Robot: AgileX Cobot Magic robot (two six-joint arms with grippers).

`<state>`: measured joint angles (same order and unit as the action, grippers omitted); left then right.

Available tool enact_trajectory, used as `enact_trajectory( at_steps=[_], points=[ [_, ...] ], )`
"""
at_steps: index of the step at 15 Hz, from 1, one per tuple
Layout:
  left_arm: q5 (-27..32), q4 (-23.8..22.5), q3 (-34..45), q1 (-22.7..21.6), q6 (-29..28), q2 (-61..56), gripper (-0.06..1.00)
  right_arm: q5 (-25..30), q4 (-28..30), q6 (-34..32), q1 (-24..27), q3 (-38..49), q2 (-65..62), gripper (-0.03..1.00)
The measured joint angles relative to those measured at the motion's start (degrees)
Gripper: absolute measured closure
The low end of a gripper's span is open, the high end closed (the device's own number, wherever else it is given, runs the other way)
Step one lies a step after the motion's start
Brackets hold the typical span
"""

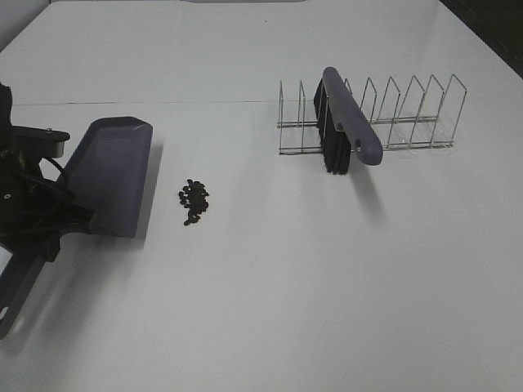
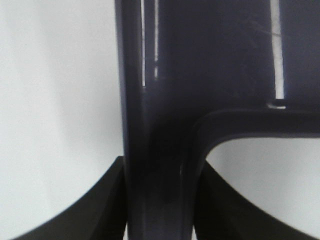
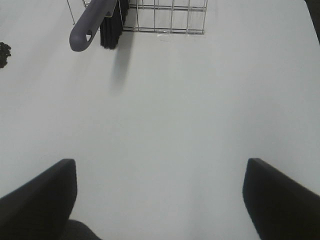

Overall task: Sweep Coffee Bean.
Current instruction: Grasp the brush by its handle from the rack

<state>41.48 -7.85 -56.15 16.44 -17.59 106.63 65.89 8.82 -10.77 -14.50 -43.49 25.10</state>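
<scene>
The coffee beans [image 1: 194,201] lie in a small dark cluster on the white table, just right of the grey-purple dustpan [image 1: 110,175]; they also show at the edge of the right wrist view [image 3: 4,54]. My left gripper [image 1: 65,219] is shut on the dustpan's handle [image 2: 160,150], and the pan's open lip faces the beans. The brush [image 1: 347,122] with a grey-purple handle and black bristles rests in a wire rack [image 1: 409,114]. My right gripper [image 3: 160,200] is open and empty over bare table, well short of the brush [image 3: 97,22]. It is out of the exterior view.
The wire rack [image 3: 170,17] stands at the back right of the table. The brush handle sticks out of it toward the front. A faint seam runs across the table behind the dustpan.
</scene>
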Motion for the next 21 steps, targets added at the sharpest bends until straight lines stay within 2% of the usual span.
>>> enact_trajectory(
  at_steps=[7,9,12,20,21],
  points=[
    [4.0,0.3,0.0,0.0,0.1,-0.3,0.61,0.4,0.0,0.0,0.0,-16.3,21.2,0.2],
    [3.8,0.3,0.0,0.0,0.1,-0.3,0.61,3.2,0.0,0.0,0.0,-22.6,28.0,0.2],
    [3.0,0.3,0.0,0.0,0.1,-0.3,0.61,4.0,0.0,0.0,0.0,-34.4,41.1,0.2],
    [3.0,0.3,0.0,0.0,0.1,-0.3,0.61,4.1,-0.1,0.0,0.0,-47.3,62.3,0.2],
    [2.5,0.3,0.0,0.0,0.1,-0.3,0.61,4.1,-1.5,0.0,0.0,-51.5,68.4,0.2]
  ],
)
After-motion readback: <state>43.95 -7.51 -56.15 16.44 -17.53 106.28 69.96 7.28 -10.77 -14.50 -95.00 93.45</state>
